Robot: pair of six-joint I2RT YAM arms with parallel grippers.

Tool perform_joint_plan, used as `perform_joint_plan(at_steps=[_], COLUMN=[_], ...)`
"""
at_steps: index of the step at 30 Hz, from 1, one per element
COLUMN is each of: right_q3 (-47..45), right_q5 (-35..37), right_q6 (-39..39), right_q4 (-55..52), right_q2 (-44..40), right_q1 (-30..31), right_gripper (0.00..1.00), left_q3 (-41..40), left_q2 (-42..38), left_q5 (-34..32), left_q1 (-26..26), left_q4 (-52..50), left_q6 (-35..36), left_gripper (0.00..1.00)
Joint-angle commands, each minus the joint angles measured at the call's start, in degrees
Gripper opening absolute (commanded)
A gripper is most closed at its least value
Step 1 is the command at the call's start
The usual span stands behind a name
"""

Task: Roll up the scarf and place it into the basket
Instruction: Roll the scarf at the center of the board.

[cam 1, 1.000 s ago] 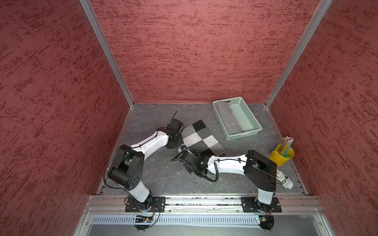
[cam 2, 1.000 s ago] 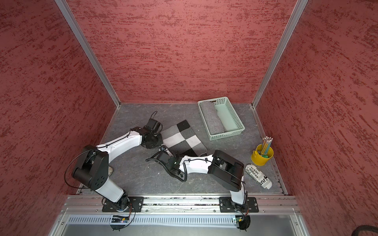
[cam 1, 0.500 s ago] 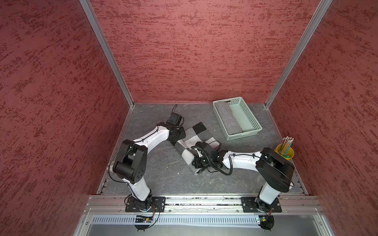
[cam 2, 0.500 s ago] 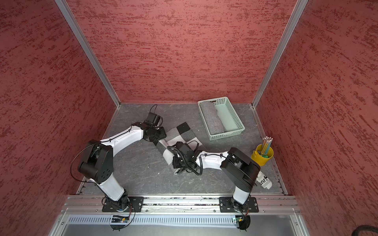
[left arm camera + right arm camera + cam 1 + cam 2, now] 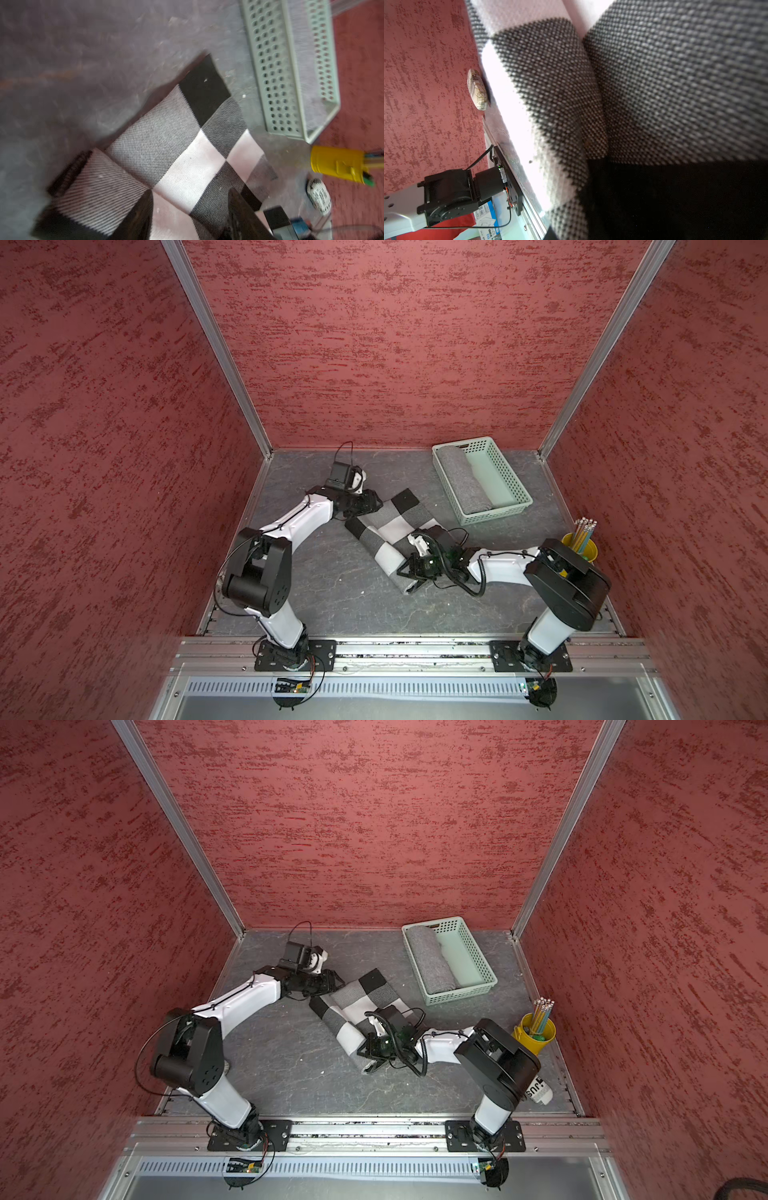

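Observation:
The scarf (image 5: 390, 526) (image 5: 353, 1002), checked in black, white and grey, lies as a folded, partly rolled band on the grey floor. My left gripper (image 5: 372, 504) (image 5: 336, 982) is at its far left end. In the left wrist view it (image 5: 190, 199) stands open over the scarf (image 5: 176, 155), gripping nothing. My right gripper (image 5: 405, 572) (image 5: 365, 1050) is at the scarf's near end, shut on it. The fabric (image 5: 654, 93) fills most of the right wrist view and hides the jaws. The mint-green basket (image 5: 494, 512) (image 5: 461, 994) (image 5: 270, 72) stands at the back right.
A grey rolled cloth (image 5: 465, 481) lies inside the basket. A yellow pencil cup (image 5: 579, 547) (image 5: 336, 164) stands by the right wall, with a white printed tube (image 5: 538, 1090) on the floor nearer the front. Red walls close in three sides.
The scarf went from a flat checked square to a folded band as my right gripper carried its near edge over. My left gripper's jaws have opened at the far end.

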Motion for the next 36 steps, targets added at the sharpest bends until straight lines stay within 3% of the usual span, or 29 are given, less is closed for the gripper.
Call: perform_joint_plan(at_steps=[1,3,6,8,13,19,22,26,30,32,33,35,36], right_q3=[-1.2,-2.2,-4.1,-5.2,-7.5,-12.4,-14.6,-15.8,-17.4,-17.3,-16.9,-14.5,-12.3], right_q5=[0.1,-0.5,-2.6,-4.3,-5.7,-7.8,-8.1,-6.9,-5.7,-5.2,-4.4,-0.3,3.3], right_q6=[-4.1,-5.4,-6.4,-6.5,-5.9,-0.5,2.4,3.9,5.5,4.9,3.8,0.2,-2.4], right_q4=[-10.7,-13.3,-15.0,-14.9,-13.0,-4.9,-0.8,1.4,3.4,2.8,1.3,-6.0,-11.8], right_q2=[-2.9,-4.1,-6.2,-7.4,-7.0,-5.0,-4.0,-2.4,-2.5,-3.3,-4.3,-7.5,-9.8], right_q1=[-2.3,-3.8,-6.1,-7.4,-10.0,-12.0,-12.2,-12.5,-12.9,-12.9,-12.9,-12.4,-11.8], right_gripper=[0.00,0.00,0.00,0.00,0.00,0.00,0.00,0.00,0.00,0.00,0.08,0.23,0.30], left_q3=[-6.6,-12.7,-15.6,-14.3,-6.1,5.2,7.3,6.7,9.4,11.8,13.4,16.1,17.1], left_q2=[-6.1,-8.7,-8.1,-5.4,3.6,12.9,16.2,18.1,21.9,24.5,25.9,28.3,29.1], left_q5=[15.9,20.7,28.4,32.3,34.1,19.1,11.9,11.1,11.7,11.4,10.6,10.4,10.1], left_q1=[4.7,7.4,11.7,12.9,11.4,8.4,6.8,5.0,2.2,1.0,0.5,-0.1,-0.5], left_q4=[9.2,16.8,22.5,19.7,5.2,-15.0,-20.2,-20.0,-20.6,-21.7,-22.3,-23.8,-24.4], left_q6=[19.6,22.9,23.2,25.8,32.6,33.2,32.1,31.0,29.5,28.4,27.4,26.0,25.4], left_gripper=[0.68,0.78,0.78,0.79,0.82,0.82,0.81,0.78,0.64,0.37,0.22,0.01,0.00])
